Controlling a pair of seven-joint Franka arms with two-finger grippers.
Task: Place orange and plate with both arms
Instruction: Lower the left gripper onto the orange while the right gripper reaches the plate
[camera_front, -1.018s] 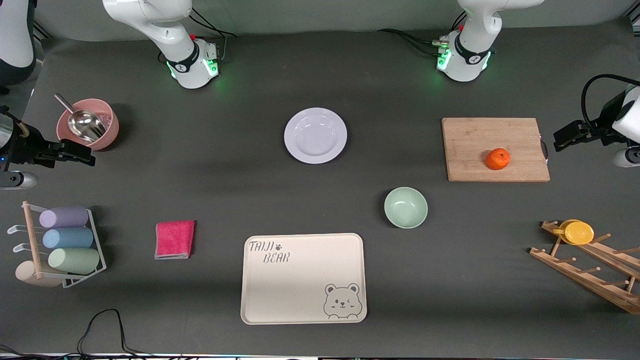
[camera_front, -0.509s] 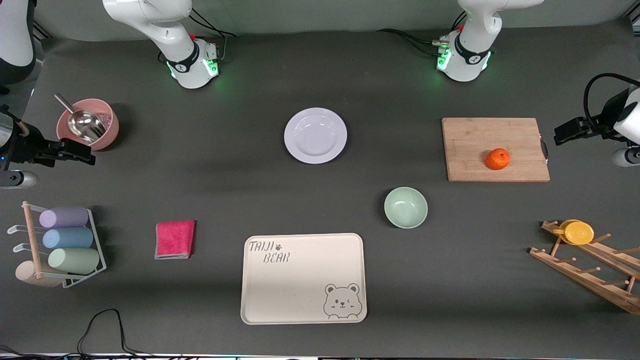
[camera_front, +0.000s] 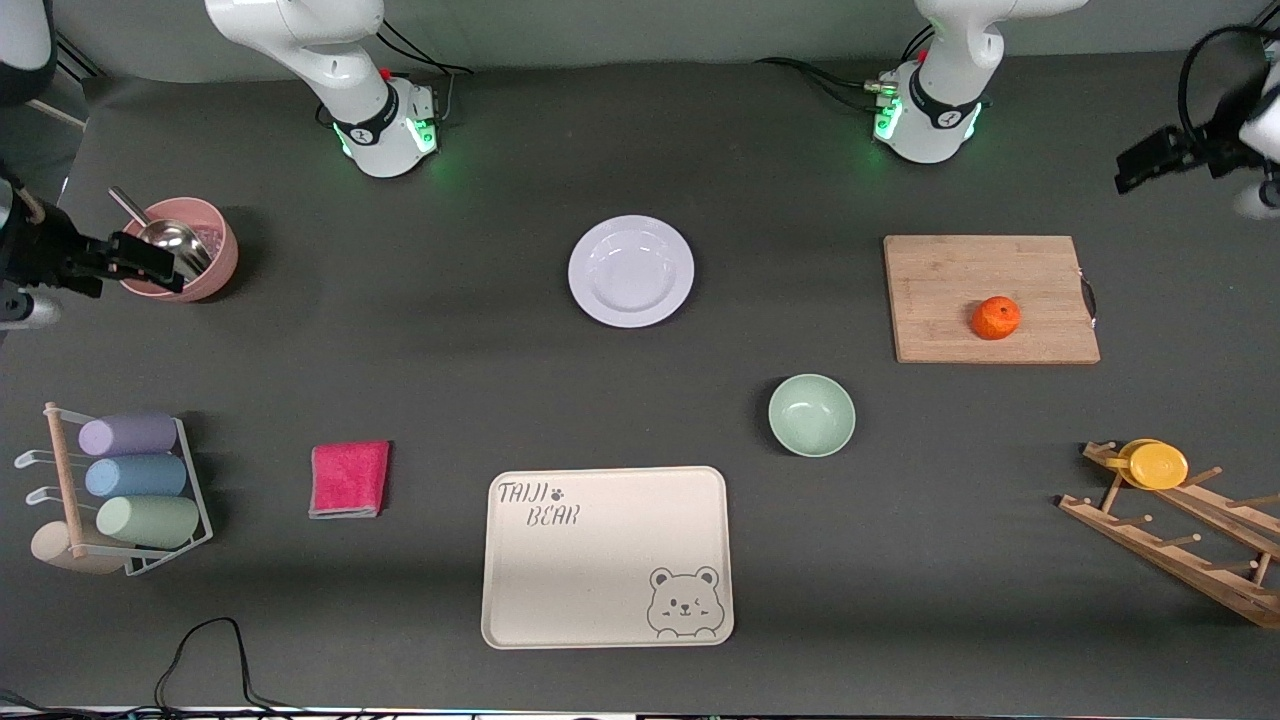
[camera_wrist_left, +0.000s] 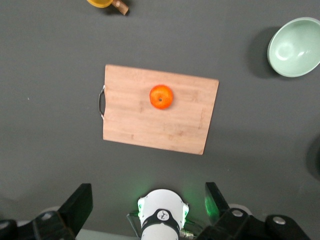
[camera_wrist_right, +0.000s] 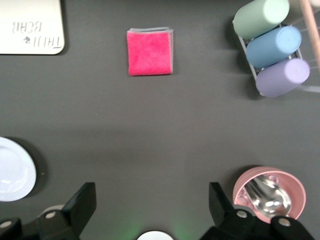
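The orange (camera_front: 996, 318) lies on a wooden cutting board (camera_front: 940, 270) toward the left arm's end of the table. It also shows in the left wrist view (camera_wrist_left: 161, 96). The pale lavender plate (camera_front: 630, 271) sits on the mat in the middle, nearer the robot bases. Its edge shows in the right wrist view (camera_wrist_right: 12, 170). My left gripper (camera_front: 1138, 165) (camera_wrist_left: 148, 197) is open and empty, high above the mat past the board's end. My right gripper (camera_front: 150, 262) (camera_wrist_right: 151, 197) is open and empty, in the air beside the pink bowl (camera_front: 215, 262).
A mint-green bowl (camera_front: 811, 415) sits nearer the camera than the board. A cream bear tray (camera_front: 607, 557) lies at the front. A pink cloth (camera_front: 349, 479), a rack of cups (camera_front: 130, 480) and a wooden rack with a yellow cup (camera_front: 1158, 465) stand at the sides. A metal scoop (camera_front: 165, 245) is in the pink bowl.
Both grippers have shifted toward the robot bases' side of the view, the left one by more. The orange, the plate and the other things have not moved.
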